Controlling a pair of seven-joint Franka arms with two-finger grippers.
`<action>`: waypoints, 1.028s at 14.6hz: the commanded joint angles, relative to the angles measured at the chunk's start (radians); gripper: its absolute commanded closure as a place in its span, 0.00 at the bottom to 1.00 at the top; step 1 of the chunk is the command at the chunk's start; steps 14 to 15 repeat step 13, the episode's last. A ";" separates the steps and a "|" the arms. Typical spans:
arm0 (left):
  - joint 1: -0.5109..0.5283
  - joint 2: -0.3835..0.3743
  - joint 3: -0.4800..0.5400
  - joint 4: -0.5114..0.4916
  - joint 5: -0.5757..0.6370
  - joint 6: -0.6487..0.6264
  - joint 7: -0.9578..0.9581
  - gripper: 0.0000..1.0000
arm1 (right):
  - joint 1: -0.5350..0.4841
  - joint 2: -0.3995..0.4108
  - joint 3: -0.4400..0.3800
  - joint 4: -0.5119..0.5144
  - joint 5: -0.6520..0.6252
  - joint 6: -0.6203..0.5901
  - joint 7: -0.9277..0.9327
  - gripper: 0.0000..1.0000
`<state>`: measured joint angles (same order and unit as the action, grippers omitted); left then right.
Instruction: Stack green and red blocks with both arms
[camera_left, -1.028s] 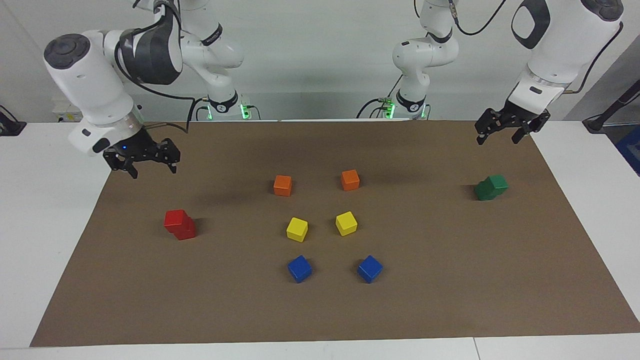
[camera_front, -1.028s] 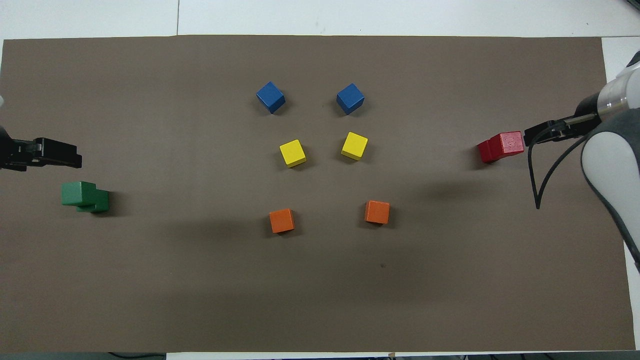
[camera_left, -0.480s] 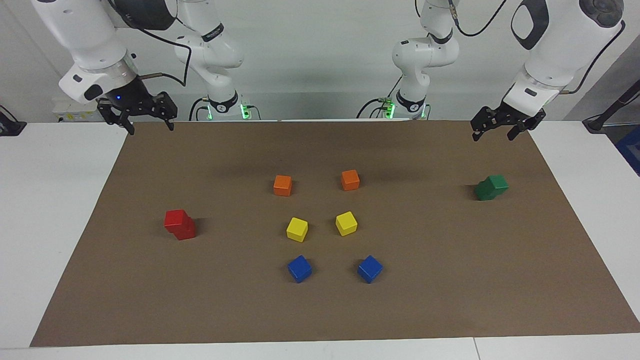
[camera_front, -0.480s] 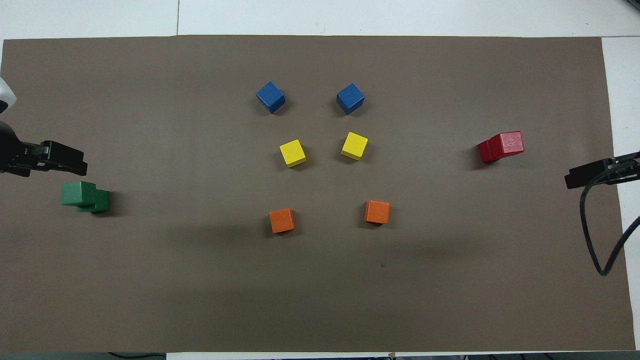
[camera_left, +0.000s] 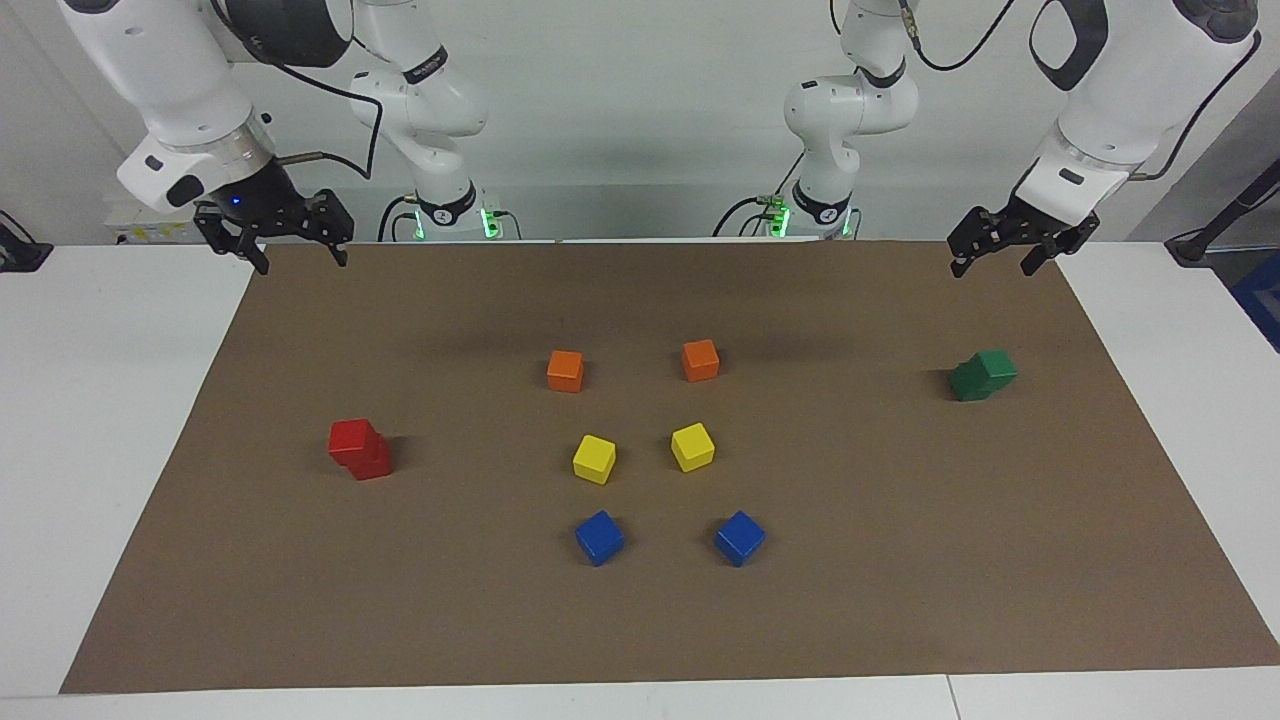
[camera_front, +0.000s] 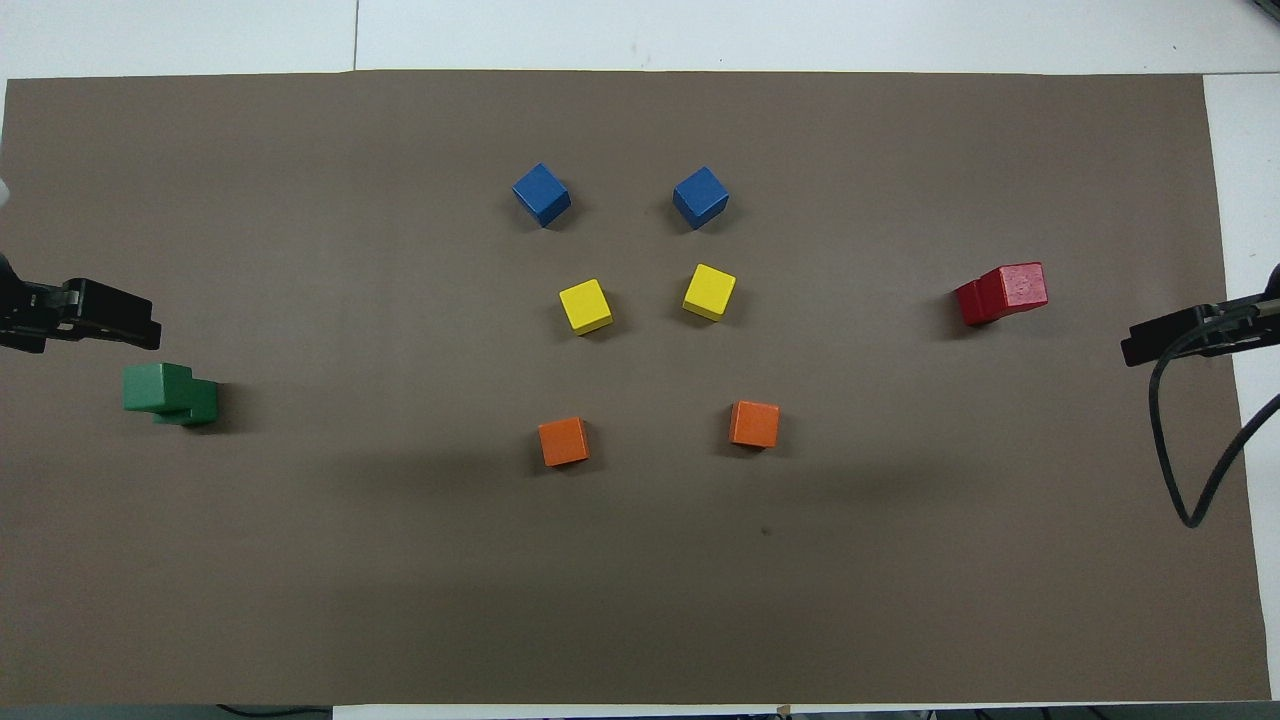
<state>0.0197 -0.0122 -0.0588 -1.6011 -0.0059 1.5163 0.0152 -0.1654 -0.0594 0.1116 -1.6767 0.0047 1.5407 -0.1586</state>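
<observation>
Two red blocks (camera_left: 360, 448) stand stacked on the brown mat toward the right arm's end, the top one offset on the lower; the stack also shows in the overhead view (camera_front: 1003, 292). Two green blocks (camera_left: 983, 374) stand stacked toward the left arm's end, the top one also offset; that stack shows in the overhead view (camera_front: 170, 392). My right gripper (camera_left: 300, 258) hangs open and empty in the air over the mat's side edge, about midway along it. My left gripper (camera_left: 993, 268) hangs open and empty over the mat's edge, apart from the green stack (camera_front: 110, 313).
Single cubes lie in pairs mid-mat: two orange (camera_left: 565, 371) (camera_left: 700, 360) nearest the robots, two yellow (camera_left: 594, 459) (camera_left: 692, 446) in the middle, two blue (camera_left: 599, 537) (camera_left: 740, 537) farthest. The brown mat (camera_left: 900, 560) covers most of the white table.
My right gripper has risen from beside the red stack and pulled back to the mat's side edge. My left gripper has lifted slightly. No block has moved.
</observation>
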 joint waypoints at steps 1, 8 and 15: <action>-0.011 0.012 0.010 0.035 0.010 -0.019 -0.011 0.00 | -0.013 0.010 0.007 0.022 0.012 -0.001 0.014 0.00; -0.009 0.011 0.010 0.035 0.012 -0.010 -0.008 0.00 | -0.013 0.009 0.007 0.020 0.012 -0.002 0.016 0.00; -0.009 0.009 0.010 0.033 0.012 -0.005 -0.006 0.00 | -0.011 0.007 0.007 0.015 0.012 0.002 0.022 0.00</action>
